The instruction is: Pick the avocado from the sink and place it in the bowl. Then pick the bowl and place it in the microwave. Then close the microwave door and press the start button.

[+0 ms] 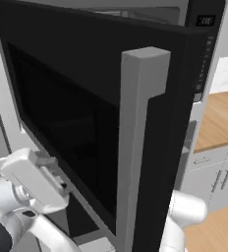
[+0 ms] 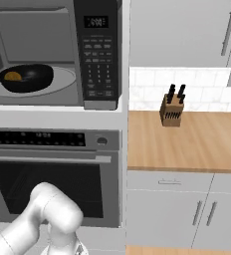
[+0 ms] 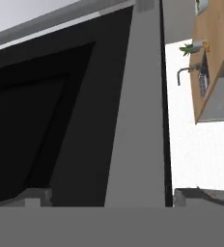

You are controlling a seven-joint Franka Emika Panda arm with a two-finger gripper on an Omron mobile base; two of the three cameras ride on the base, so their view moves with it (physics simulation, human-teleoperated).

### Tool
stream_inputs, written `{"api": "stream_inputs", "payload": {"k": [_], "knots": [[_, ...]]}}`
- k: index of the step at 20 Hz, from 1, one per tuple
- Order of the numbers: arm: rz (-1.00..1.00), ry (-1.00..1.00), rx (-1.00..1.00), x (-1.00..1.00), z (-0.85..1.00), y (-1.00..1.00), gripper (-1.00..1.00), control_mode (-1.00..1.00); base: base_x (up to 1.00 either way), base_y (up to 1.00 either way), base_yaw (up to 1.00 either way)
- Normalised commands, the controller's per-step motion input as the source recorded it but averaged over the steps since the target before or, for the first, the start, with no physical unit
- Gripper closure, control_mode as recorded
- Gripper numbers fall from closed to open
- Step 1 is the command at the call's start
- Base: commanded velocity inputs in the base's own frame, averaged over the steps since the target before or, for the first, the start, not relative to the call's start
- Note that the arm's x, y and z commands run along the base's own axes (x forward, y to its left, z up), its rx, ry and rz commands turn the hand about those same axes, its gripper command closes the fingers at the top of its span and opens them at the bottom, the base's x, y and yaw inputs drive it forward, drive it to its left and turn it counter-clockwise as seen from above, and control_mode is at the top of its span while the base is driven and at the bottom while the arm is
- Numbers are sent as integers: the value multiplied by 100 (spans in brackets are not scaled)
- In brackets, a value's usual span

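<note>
Nearest, gripper (image 1: 54, 170) at 8 o'clock in the left base view, jaws spread wide, holding nothing, close against the dark glass of the microwave door (image 1: 76, 113). Door swung open, vertical steel handle (image 1: 138, 147) at centre. In the hand view, fingertips (image 3: 36, 197) low at 7 and 5 o'clock and handle running up the middle. Beyond, in the right base view, microwave (image 2: 53, 55) at 10 o'clock with keypad panel (image 2: 97, 55) at 11. Inside on the turntable (image 2: 62, 79), black bowl (image 2: 30, 77) with the avocado (image 2: 13, 76) in it. Below, oven (image 2: 53, 169). Farther off at 2 o'clock, knife block (image 2: 172, 110) on wooden counter (image 2: 187, 144). Sink (image 3: 204, 77) far off at 2 o'clock in the hand view.
</note>
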Motion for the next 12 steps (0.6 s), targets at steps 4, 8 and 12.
{"api": "stream_inputs", "payload": {"k": [4,8,12], "knots": [[12,28,12,0,7,-82,-100,-100,0,0,0],[27,33,2,0,-1,-63,-100,-100,0,0,0],[32,29,2,13,-3,-68,-100,-100,0,0,0]]}}
